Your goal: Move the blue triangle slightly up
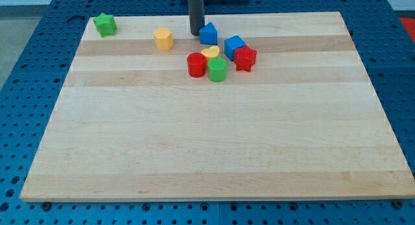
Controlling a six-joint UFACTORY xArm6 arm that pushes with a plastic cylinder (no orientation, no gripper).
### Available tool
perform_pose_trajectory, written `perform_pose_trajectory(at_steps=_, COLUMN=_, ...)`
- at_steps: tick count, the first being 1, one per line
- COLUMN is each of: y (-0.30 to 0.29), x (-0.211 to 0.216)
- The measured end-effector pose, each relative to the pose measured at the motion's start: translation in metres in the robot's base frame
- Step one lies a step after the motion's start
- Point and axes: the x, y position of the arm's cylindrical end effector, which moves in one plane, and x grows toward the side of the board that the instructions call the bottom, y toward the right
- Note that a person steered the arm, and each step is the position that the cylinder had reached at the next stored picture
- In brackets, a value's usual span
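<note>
The blue triangle [208, 34] sits near the view's top, just above a cluster of blocks. My tip [196, 34] rests on the board right at the triangle's left side, touching or nearly touching it. The rod rises out of the view's top. Below the triangle lie a blue cube [233, 47], a red star [245, 58], a yellow heart [210, 53], a red cylinder [196, 64] and a green cylinder [217, 69].
A yellow hexagon block [163, 39] lies left of my tip. A green star [104, 24] sits at the board's top left corner. The wooden board [214, 147] lies on a blue perforated table [26, 89]; its top edge is close behind the triangle.
</note>
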Motion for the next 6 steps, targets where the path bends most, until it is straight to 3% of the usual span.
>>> perform_pose_trajectory(at_steps=2, y=-0.039, x=0.043)
perform_pose_trajectory(at_steps=3, y=-0.031, x=0.052)
perform_pose_trajectory(at_steps=6, y=0.05, x=0.035)
